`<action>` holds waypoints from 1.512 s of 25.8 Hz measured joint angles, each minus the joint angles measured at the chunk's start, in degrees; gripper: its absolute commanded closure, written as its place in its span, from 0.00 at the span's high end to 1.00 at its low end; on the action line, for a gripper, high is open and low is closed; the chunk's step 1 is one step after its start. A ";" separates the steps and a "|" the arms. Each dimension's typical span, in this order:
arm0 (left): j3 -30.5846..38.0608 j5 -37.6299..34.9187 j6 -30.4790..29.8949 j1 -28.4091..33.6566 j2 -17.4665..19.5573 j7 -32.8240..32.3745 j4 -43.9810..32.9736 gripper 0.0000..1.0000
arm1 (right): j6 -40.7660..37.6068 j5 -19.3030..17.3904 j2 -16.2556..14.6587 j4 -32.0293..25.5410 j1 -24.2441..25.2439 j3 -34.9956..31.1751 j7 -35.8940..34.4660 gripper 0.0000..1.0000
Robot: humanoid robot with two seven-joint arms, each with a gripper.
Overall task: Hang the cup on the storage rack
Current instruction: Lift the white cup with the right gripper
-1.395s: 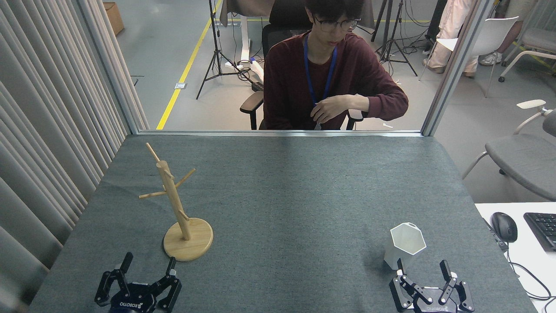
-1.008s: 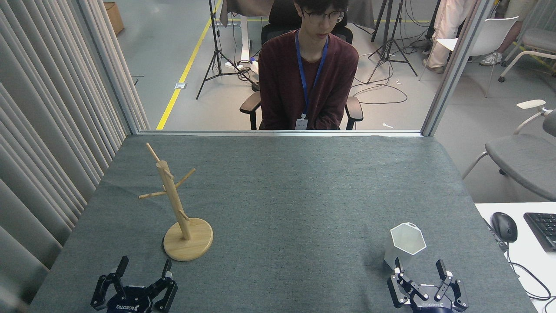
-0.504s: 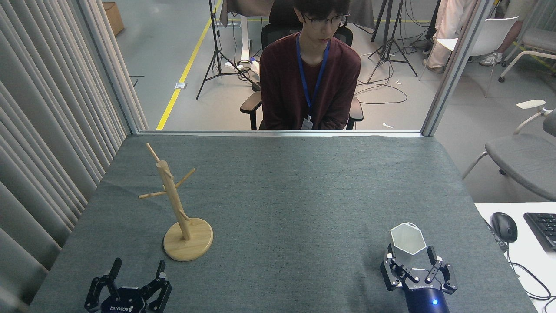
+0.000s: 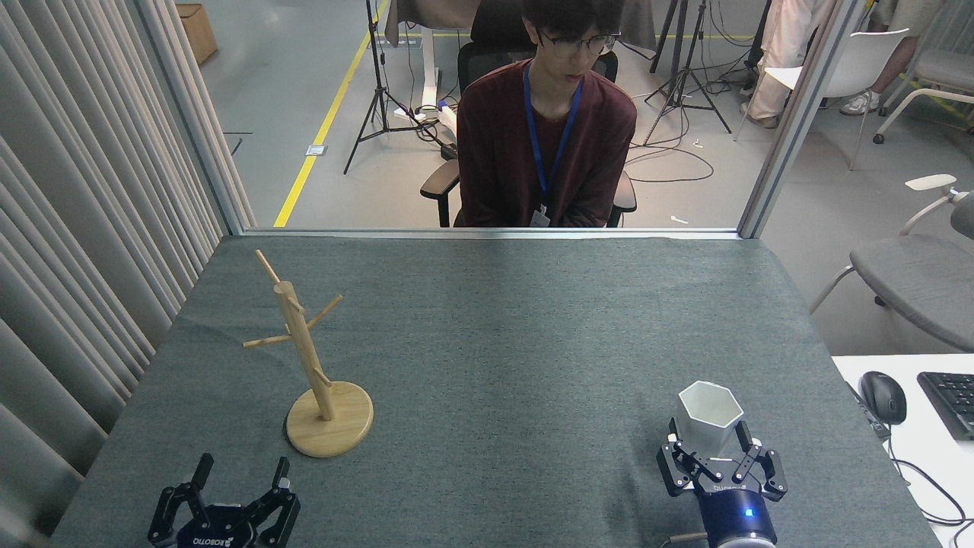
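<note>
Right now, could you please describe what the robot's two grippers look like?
Both are black, with jointed linkage fingers. The left gripper has slim fingers with pale bits near the tips and white lettering on its body. The right gripper sits on a round dark blue wrist showing a small blue light, with faint lettering on its body. A thin cable runs by that wrist.

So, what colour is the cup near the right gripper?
The cup is plain white, with no pattern. The head view shows it best, just ahead of the right gripper.
</note>
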 measured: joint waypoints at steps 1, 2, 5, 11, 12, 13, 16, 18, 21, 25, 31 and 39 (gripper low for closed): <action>0.00 0.00 -0.02 -0.01 0.02 0.02 0.00 0.99 | 0.01 0.00 -0.02 0.23 -0.18 0.00 -0.03 0.99; 0.00 -0.01 -0.03 -0.02 0.05 0.04 0.00 0.99 | 0.01 0.00 -0.02 0.41 -0.31 0.00 -0.06 0.99; 0.00 -0.01 -0.03 -0.02 0.12 0.05 0.01 0.99 | 0.01 -0.06 -0.02 0.63 -0.36 -0.01 -0.13 0.99; 0.08 -0.02 -0.04 0.03 0.15 0.06 0.01 0.99 | -0.39 -0.43 -0.35 0.52 0.10 -0.12 -0.24 0.99; 0.08 -0.02 -0.03 0.04 0.16 0.06 0.01 0.99 | -0.46 -0.51 -0.50 0.52 0.12 -0.17 -0.24 0.99; 0.09 -0.02 -0.02 0.04 0.16 0.06 0.01 0.99 | -0.51 -0.57 -0.67 0.52 0.11 -0.24 -0.29 0.99; 0.09 -0.02 0.00 0.05 0.16 0.06 0.01 0.99 | -0.59 -0.71 -1.09 0.62 0.18 -0.37 -0.34 0.99; 0.12 -0.02 0.02 0.05 0.16 0.07 0.01 0.99 | -0.59 -0.76 -1.38 0.74 0.11 -0.40 -0.35 0.99; 0.49 -0.02 0.02 0.09 0.16 0.07 -0.02 0.99 | -0.60 -0.79 -1.89 1.06 -0.18 -0.45 -0.36 0.99; 0.90 -0.02 -0.07 0.14 0.21 0.07 -0.07 0.99 | -0.64 -0.79 -2.26 1.65 -0.43 -0.45 -0.36 0.99; 1.27 -0.02 -0.07 0.21 0.24 0.07 -0.19 0.99 | -1.50 -0.84 -3.28 4.72 -1.85 -0.61 -0.52 0.99; 1.32 -0.06 0.18 0.22 0.24 0.07 -0.33 0.99 | -1.96 -0.37 -2.82 12.57 -8.59 0.01 -0.73 0.83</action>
